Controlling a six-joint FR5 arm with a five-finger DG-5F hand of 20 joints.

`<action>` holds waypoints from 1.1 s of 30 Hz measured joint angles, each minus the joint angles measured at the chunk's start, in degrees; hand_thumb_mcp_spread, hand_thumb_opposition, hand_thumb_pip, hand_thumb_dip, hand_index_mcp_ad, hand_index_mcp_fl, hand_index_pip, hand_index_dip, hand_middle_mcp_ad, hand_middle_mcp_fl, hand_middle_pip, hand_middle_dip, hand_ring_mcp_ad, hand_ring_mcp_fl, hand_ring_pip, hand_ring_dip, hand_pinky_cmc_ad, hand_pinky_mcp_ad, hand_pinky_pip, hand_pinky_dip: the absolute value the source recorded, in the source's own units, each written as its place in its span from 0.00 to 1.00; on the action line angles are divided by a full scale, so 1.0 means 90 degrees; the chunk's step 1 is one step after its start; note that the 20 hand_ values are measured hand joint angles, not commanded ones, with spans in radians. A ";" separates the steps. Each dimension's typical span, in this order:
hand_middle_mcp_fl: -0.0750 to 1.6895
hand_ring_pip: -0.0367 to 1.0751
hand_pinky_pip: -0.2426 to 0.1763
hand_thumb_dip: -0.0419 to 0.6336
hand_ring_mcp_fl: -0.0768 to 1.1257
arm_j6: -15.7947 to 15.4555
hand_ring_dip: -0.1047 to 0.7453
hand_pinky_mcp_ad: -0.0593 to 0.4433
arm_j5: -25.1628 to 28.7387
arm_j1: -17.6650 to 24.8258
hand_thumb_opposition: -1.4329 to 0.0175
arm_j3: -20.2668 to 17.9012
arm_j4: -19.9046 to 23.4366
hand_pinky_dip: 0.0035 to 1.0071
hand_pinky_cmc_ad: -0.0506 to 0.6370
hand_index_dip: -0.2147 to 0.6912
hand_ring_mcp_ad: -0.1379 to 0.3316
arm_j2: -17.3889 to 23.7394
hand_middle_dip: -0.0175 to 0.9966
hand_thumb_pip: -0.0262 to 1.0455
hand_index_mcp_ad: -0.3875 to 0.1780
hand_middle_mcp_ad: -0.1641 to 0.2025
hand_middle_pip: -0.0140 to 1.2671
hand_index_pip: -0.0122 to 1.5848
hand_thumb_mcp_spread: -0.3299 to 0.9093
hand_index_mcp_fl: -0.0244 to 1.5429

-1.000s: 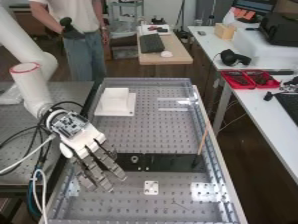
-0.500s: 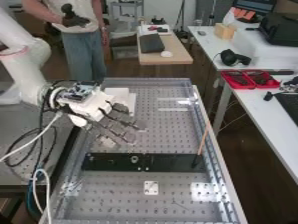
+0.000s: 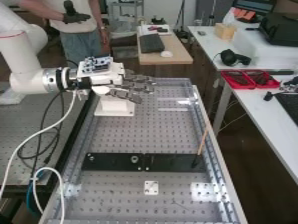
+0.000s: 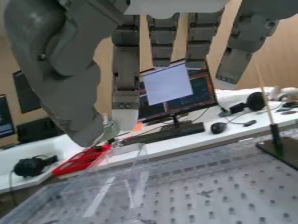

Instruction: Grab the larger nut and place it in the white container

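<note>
In the high view the hand (image 3: 133,88) is over the far part of the white container (image 3: 114,108), partly covering it. The wrist view has the hand (image 4: 66,75) with its thumb tip against one fingertip, and a small metallic piece, apparently the larger nut (image 4: 109,129), pinched between them. The other fingers hang fairly straight. On the black bar (image 3: 173,162) stand the bearing (image 3: 134,159) and, faintly, the smaller nut (image 3: 91,158).
A thin wooden stick (image 3: 203,141) rises from the bar's right part. A small white plate (image 3: 151,188) lies in front of the bar. Clear side walls edge the perforated bench (image 3: 143,137). Red trays (image 3: 249,79) sit on the white side table.
From over the bar's left end, the hand has risen and moved to the bench's far end, over the white container. The bar's left part has come into sight.
</note>
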 joint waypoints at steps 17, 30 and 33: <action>0.06 0.22 0.32 0.39 0.06 0.0236 0.20 0.57 -0.0912 0.0425 0.39 -0.0280 0.0013 0.66 0.56 0.35 0.60 -0.0189 0.20 0.70 0.56 0.63 0.12 0.96 0.52 0.23; 0.07 0.22 0.32 0.39 0.06 0.0255 0.20 0.55 -0.0332 0.0825 0.39 -0.0635 0.0197 0.66 0.56 0.33 0.60 -0.0333 0.20 0.70 0.56 0.63 0.12 0.96 0.52 0.23; 0.06 0.23 0.32 0.39 0.06 0.0200 0.20 0.55 -0.0242 0.0884 0.39 -0.0618 0.0041 0.68 0.56 0.33 0.60 -0.0336 0.20 0.71 0.55 0.63 0.12 0.97 0.53 0.18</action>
